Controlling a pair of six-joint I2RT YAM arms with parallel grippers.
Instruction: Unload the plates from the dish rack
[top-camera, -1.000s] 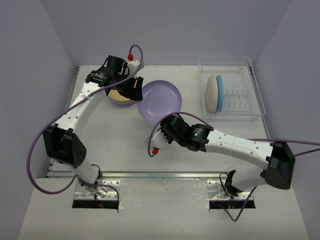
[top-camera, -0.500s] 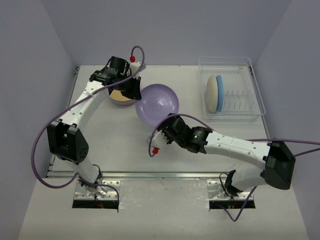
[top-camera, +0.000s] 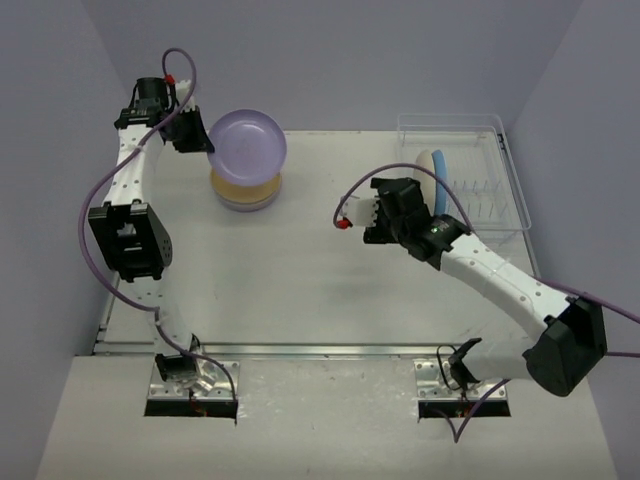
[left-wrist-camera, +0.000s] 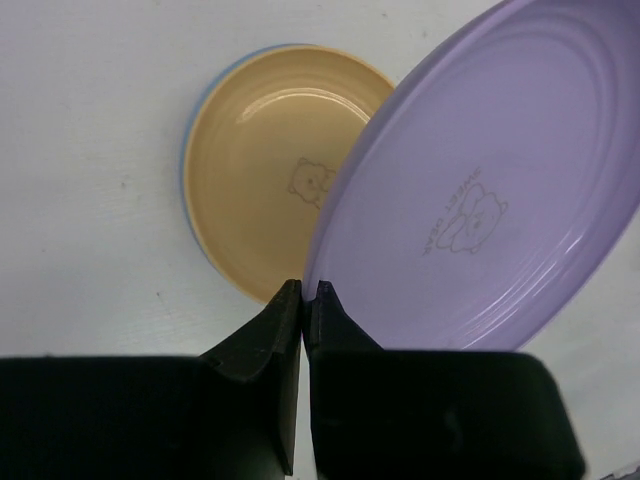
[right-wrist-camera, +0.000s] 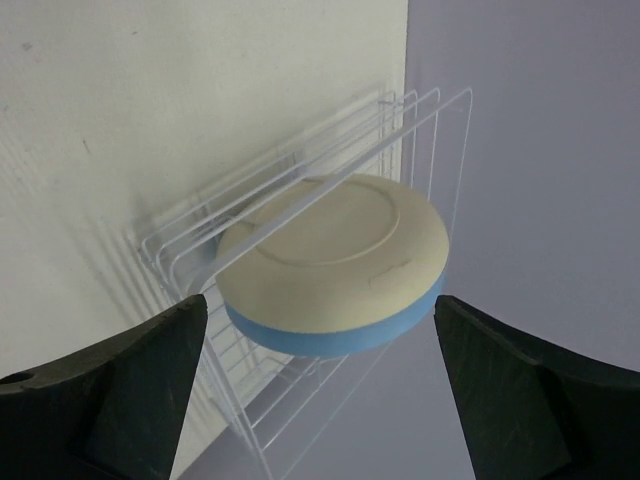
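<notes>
Since the earlier frame, the left arm is swinging up toward 11 o'clock and carrying the round matte lavender plate (top-camera: 247, 145) through the air over the white table (top-camera: 300, 290). The right arm is pulling away from that plate and reaching out toward 2 o'clock.

The left claw (left-wrist-camera: 303, 292) is pinching the lavender plate by its rim, at the plate's 9 o'clock edge in the top view, with the fingers pressed tight on it. The plate is hanging tilted over the stack of round plates (top-camera: 245, 190) at 11 o'clock on the table. A tan-yellow plate (left-wrist-camera: 270, 170) is lying on top of the stack, with a blue rim showing under it.

The right claw (right-wrist-camera: 320, 305) is spread wide and gripping nothing, pointing at the clear ribbed rectangular plastic dish rack (top-camera: 500, 200) at 2 o'clock. In the rack, a round cream plate (right-wrist-camera: 330, 240) and a round blue plate (right-wrist-camera: 330, 335) are standing on edge at the 9 o'clock end, pressed against each other, the cream one facing the claw. In the top view the claw is sitting just beside the cream plate; I cannot tell whether it is touching.
</notes>
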